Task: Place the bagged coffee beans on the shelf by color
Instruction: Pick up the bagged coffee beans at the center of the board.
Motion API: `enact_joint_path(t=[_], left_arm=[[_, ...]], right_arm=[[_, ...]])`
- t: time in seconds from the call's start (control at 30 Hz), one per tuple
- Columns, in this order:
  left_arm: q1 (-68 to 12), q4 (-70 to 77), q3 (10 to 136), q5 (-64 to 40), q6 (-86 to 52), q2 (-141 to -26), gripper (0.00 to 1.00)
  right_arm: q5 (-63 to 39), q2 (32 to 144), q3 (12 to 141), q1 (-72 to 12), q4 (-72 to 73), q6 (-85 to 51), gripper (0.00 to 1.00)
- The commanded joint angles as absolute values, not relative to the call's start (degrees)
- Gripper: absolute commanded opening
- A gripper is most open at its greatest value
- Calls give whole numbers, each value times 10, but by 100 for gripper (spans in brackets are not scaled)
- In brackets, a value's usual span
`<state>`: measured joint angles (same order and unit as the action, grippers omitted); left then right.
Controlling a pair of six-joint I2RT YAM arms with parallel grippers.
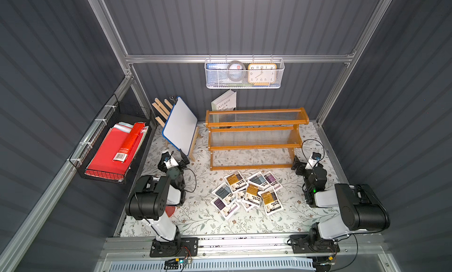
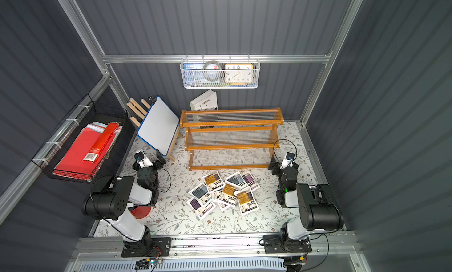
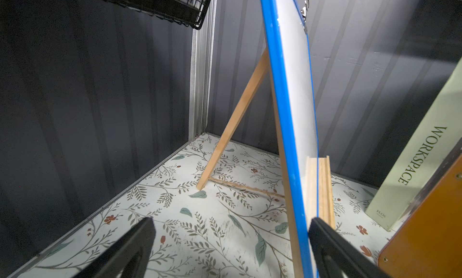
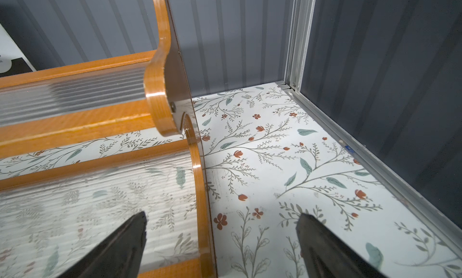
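Top view rundown: in both top views the shelf [image 1: 256, 122] has all 3 tiers bare, so the sorting looks like it hasn't started. The bagged coffee beans [image 1: 247, 192] sit in 1 messy overlapping heap on the mat, just in front of the shelf's lowest tier.

Best bet, probably: the robot starts with a pouch lying on top at the heap's rim, like the yellow pouch [image 1: 271, 201] on the side away from the shelf. These things are flat, so it should pinch a free edge and lift straight up so the neighbours don't get dragged along. Then it's 1 colour per tier, set well back from the lip so nothing slides off the ribbed slats.

Claws: the left gripper [image 3: 231, 219] hangs off the shelf's left end, and the right gripper [image 4: 221, 218] is right beside the shelf's right end. Both are spread wide and have hold of nothing.
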<state>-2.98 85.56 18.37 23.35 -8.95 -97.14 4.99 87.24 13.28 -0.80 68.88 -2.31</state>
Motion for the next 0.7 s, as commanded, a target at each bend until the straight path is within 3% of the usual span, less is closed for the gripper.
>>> enact_joint_path(t=[0.0,0.13,0.27,0.33,0.43,0.67], left_arm=[[-32,844,197,237,-64,-963,99],[-38,519,383,238,-67,-940,99],[-46,525,393,222,-100,-894,99],[-61,450,422,256,-134,-883,99],[-84,356,452,306,-169,-885,99],[-138,325,396,339,-236,-824,99]], right_arm=[[55,867,143,-11,688,-20,99],[55,866,140,-11,692,-21,99],[56,865,137,-10,697,-21,92],[88,856,147,-10,680,-31,89],[98,824,168,-10,606,-40,84],[123,716,241,-63,344,-76,67]])
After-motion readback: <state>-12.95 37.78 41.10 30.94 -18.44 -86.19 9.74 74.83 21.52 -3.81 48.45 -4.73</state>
